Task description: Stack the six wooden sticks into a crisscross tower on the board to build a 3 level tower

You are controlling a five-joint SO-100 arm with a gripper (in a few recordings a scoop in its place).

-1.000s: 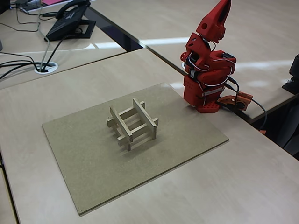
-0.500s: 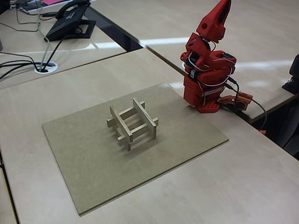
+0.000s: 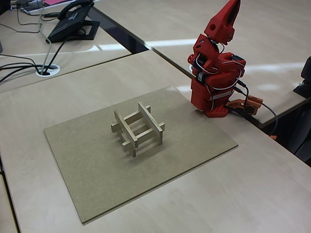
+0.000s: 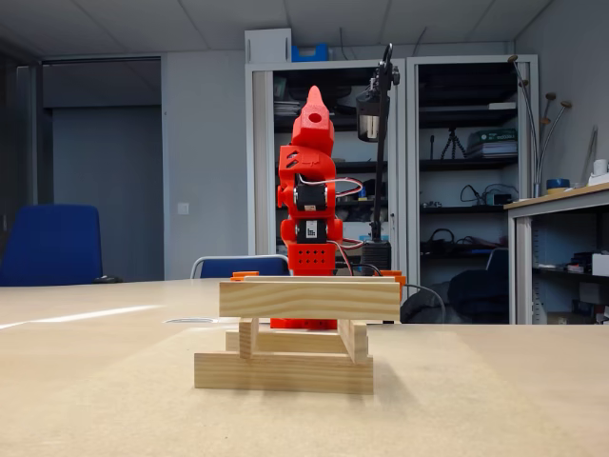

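The pale wooden sticks stand stacked as a crisscross tower (image 3: 137,127) near the middle of the brown board (image 3: 92,170). It has three crossed layers of two parallel bars each. The tower (image 4: 297,333) is seen side-on in a low fixed view, with one top stick (image 4: 309,299) lying level across it. My red arm is folded upright on its base (image 3: 214,99) at the board's far right corner, well away from the tower. The gripper (image 3: 232,8) points up at a slant with its jaws closed and nothing in them; seen from the low side, the gripper (image 4: 315,95) rises behind the tower.
A desk phone (image 3: 73,22) and cables (image 3: 24,68) lie on the far left desk. An orange circuit board with wires (image 3: 247,105) sits beside the arm's base. A lamp stand (image 4: 381,143) and shelves stand behind the arm.
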